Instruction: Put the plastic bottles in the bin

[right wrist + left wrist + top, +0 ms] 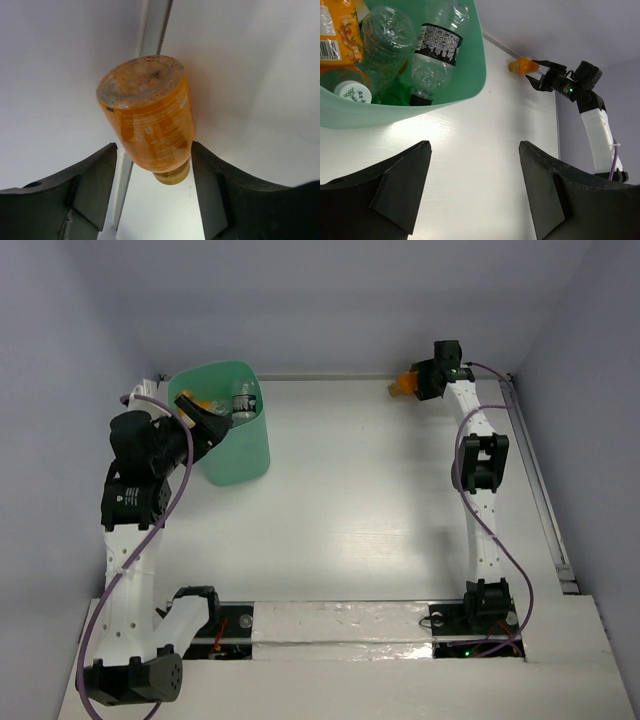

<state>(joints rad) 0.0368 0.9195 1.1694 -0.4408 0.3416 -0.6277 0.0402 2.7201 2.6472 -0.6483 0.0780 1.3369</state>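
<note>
Two arms were out | left arm (pixel 130 500) folded, left gripper (pixel 475 155) spread wide and empty just beside the bin (pixel 240 455) | several plastic bottles (pixel 432 50) lay inside it | right arm (pixel 482 490) stretched to the far edge of the table (pixel 380 500), right gripper (pixel 153 146) open, fingers either side of an orange bottle (pixel 150 115) lying there
</note>
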